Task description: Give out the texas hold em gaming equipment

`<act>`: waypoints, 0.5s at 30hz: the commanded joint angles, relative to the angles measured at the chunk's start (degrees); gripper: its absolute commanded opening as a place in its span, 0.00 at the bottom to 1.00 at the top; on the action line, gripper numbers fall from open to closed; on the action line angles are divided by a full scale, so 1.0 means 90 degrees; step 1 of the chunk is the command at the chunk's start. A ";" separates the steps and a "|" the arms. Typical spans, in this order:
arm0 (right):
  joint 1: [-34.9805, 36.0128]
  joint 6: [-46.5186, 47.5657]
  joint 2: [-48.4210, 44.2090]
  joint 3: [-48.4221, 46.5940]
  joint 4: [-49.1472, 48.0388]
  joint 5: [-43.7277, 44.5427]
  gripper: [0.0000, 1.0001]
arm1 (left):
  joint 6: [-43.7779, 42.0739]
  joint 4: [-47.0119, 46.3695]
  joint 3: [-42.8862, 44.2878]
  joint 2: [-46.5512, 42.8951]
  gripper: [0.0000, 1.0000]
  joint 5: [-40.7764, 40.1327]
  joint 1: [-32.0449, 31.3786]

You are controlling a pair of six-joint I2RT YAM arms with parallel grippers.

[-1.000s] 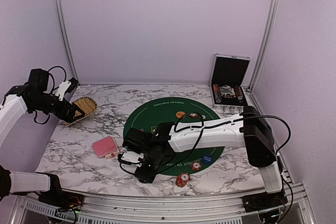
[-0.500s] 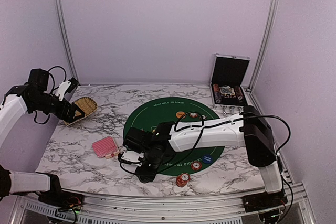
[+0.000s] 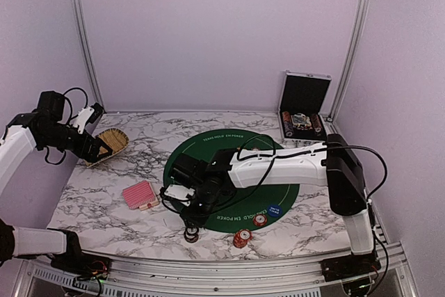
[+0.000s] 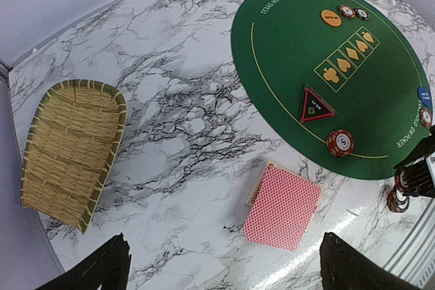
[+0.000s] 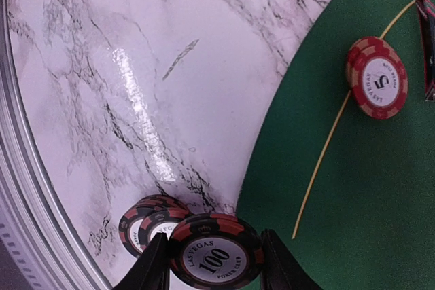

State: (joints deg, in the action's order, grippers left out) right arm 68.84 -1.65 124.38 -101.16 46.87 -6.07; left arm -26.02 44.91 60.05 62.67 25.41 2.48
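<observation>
While the left end effector [image 4: 223, 239] hangs near the table's 9 o'clock edge with its fingers wide apart and nothing between them, the right end effector [image 5: 213, 244] is clamped on a round black-and-red poker chip marked 100 [image 5: 216, 261], one finger at each side of its rim. At 6 o'clock from that chip, and lower, a short stack of black-and-red poker chips [image 5: 144, 222] sits on the white marble-patterned table [image 4: 170, 100], just off the round green felt mat [image 5: 353, 188] at the mat's 7 o'clock as seen from above.

A red-and-cream striped chip stack marked 5 [image 5: 377, 77] rests on the mat, on its yellow border line. A black triangular marker with a red border [image 4: 317, 104] lies just beside that stack, further into the mat.

From above, the pink-red-backed deck of playing cards [image 3: 140, 195] lies on the marble at the mat's 8 o'clock, and the woven straw basket [image 3: 111, 144] at its 10 o'clock. An orange round marker disc [image 3: 239, 151] sits near the mat's 12 o'clock. A blue round marker disc [image 3: 276, 209] sits at its 5 o'clock.
</observation>
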 commanded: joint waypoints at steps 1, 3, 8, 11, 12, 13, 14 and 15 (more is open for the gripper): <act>-0.0224 -0.0195 -0.0275 -0.0237 -0.0161 0.0173 0.04 | -0.0047 0.0147 0.0105 -0.0009 0.99 -0.0005 0.0037; -0.0368 -0.0255 -0.0207 -0.0253 -0.0253 0.0195 0.04 | -0.0058 0.0147 0.0105 -0.0009 0.99 -0.0020 0.0031; -0.0627 -0.0361 0.0094 -0.0412 -0.0446 0.0215 0.04 | -0.0058 0.0147 0.0105 0.0000 0.99 -0.0020 0.0037; -0.0689 -0.0373 0.0341 -0.0648 -0.0495 0.0234 0.04 | -0.0058 0.0147 0.0105 0.0004 0.99 -0.0036 0.0036; -0.0696 -0.0382 0.0466 -0.0724 -0.0504 0.0227 0.04 | -0.0053 0.0146 0.0105 0.0007 0.99 -0.0040 0.0037; -0.0704 -0.0374 0.0559 -0.0820 -0.0495 0.0218 0.04 | -0.0057 0.0147 0.0105 0.0001 0.99 -0.0047 0.0037; -0.0706 -0.0358 0.0645 -0.0899 -0.0491 0.0210 0.04 | -0.0068 0.0147 0.0105 0.0004 0.99 -0.0047 0.0037; -0.0705 -0.0354 0.0725 -0.0985 -0.0476 0.0192 0.04 | -0.0068 0.0147 0.0113 0.0003 0.99 -0.0063 0.0037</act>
State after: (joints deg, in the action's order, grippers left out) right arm 62.33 -4.29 127.59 -106.32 43.94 -4.49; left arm -26.15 44.91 60.07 62.67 25.26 2.48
